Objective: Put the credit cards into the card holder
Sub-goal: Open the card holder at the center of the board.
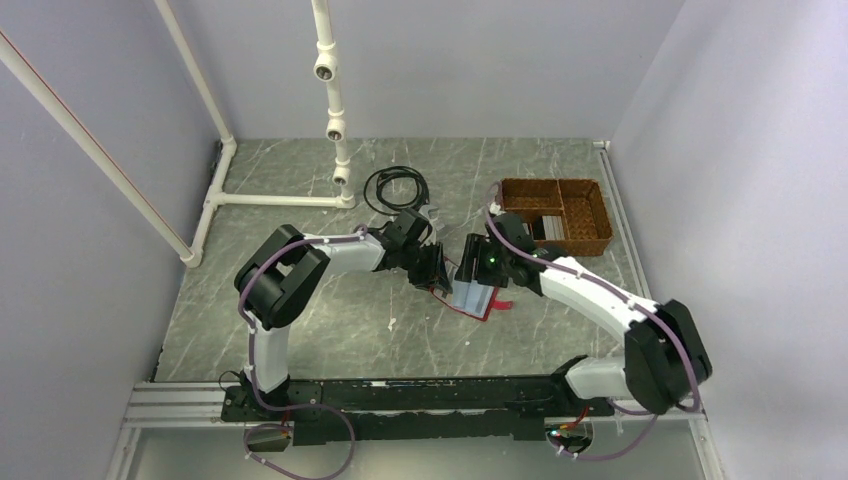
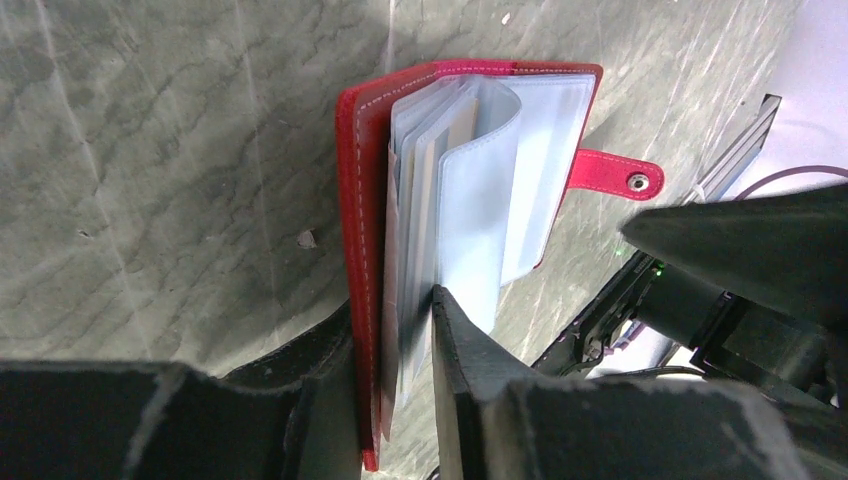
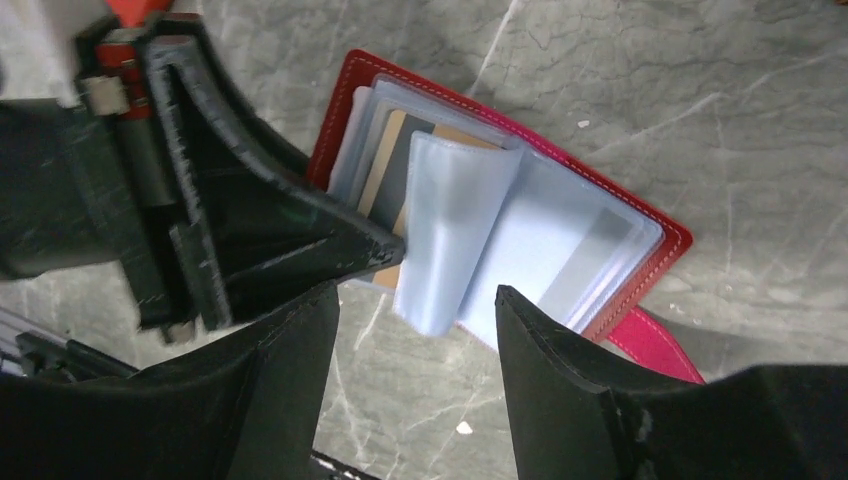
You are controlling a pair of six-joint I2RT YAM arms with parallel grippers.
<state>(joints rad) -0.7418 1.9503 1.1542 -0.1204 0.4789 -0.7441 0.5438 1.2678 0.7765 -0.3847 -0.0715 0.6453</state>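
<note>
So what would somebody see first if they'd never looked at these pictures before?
The bright red card holder, lying open mid-table with its clear sleeves fanned up. The left end effector pinches one edge of it, and the right end effector hangs open over a curled sleeve. A brown basket sits at the table's far right.

Red leather card holder [image 1: 472, 298] lies open mid-tabletop [image 1: 330, 330], clear sleeves [image 2: 480, 190] fanned upward, snap tab [image 2: 612, 172] poking out right. Tan and grey credit cards [image 3: 385, 160] sit tucked in the sleeves.
</note>
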